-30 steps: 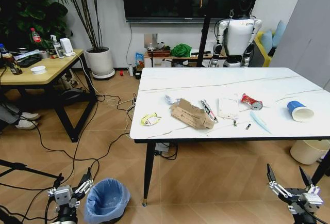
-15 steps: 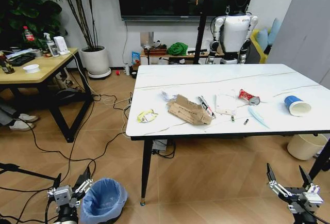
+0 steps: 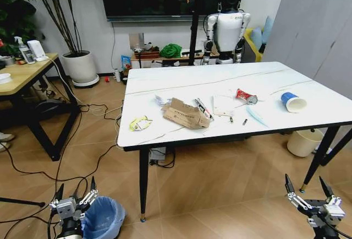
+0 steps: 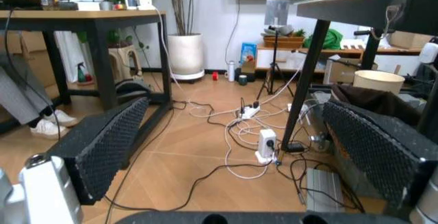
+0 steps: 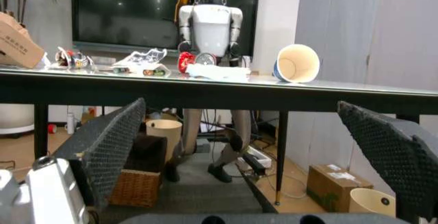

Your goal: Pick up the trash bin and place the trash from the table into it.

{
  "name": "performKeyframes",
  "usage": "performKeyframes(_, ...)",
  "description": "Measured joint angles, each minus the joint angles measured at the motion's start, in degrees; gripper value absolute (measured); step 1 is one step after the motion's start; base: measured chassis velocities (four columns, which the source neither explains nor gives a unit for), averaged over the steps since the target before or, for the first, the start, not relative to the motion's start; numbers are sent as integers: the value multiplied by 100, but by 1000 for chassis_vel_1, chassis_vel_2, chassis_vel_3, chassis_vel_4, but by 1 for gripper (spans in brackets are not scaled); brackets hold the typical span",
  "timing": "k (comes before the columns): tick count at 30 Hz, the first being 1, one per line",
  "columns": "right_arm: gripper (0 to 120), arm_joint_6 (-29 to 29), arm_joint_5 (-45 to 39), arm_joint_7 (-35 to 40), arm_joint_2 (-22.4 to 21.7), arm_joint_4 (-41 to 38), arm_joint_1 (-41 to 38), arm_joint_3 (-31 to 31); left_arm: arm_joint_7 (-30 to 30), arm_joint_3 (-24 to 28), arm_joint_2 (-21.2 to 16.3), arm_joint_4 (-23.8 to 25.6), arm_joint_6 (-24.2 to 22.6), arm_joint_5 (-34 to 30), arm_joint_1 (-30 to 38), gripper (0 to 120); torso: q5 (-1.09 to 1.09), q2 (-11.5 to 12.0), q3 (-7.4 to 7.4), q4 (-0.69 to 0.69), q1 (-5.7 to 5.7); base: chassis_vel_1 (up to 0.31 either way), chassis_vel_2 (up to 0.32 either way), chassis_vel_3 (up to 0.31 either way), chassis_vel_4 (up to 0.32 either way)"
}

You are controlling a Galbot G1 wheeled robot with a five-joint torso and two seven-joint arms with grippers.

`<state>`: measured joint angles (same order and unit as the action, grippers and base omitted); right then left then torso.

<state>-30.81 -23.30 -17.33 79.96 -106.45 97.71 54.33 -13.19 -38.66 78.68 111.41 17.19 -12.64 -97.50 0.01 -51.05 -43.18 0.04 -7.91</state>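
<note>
Step in hand: approach to the trash bin (image 3: 103, 218); judged from the layout, nothing has been picked up and all litter lies on the surface (image 3: 165, 82).
Trash bin: stands on the floor near the surface's front-left leg, lined with a crinkly light blue bag, upright, mouth open upward.
Left claw (image 3: 73, 199): well above the floor, just beside the bin on the side away from the surface; fingers spread wide, nothing held. In the left wrist view the two ribbed pads (image 4: 110, 142) stand well apart with bare floor and cables between them.
Right claw (image 3: 311, 195): at about the surface's height, in front of its right part, well apart from the bin; fingers spread wide, nothing held. The right wrist view looks along the surface edge at the litter.
Trash on the surface: yellow wrapper (image 3: 141, 123) nearest the front-left corner; torn brown cardboard (image 3: 185, 113) beside it toward the middle; white paper (image 3: 223, 105) and crushed red can (image 3: 245, 96) further right; blue-and-white paper cup (image 3: 291, 101) on its side nearest the right end.
Next move, judged: the left claw needs to line up with the bin rim, one finger inside and one outside, then close on rim and bag together.
Caution: the thin bag may slip or crumple under the grip.
</note>
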Motion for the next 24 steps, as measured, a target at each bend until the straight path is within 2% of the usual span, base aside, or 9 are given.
performKeyframes(8,100,8,-5,8,-8,-29,13,-1,-6,15,7,27,-22,-35,-27,100,-1,22,9,-1,9,0,0,0,0)
performKeyframes(24,100,-20,-34,9,-5,-50,51,17,-7,18,13,53,-16,-40,-54,100,-1,219,95,-1,120,27,30,22,21)
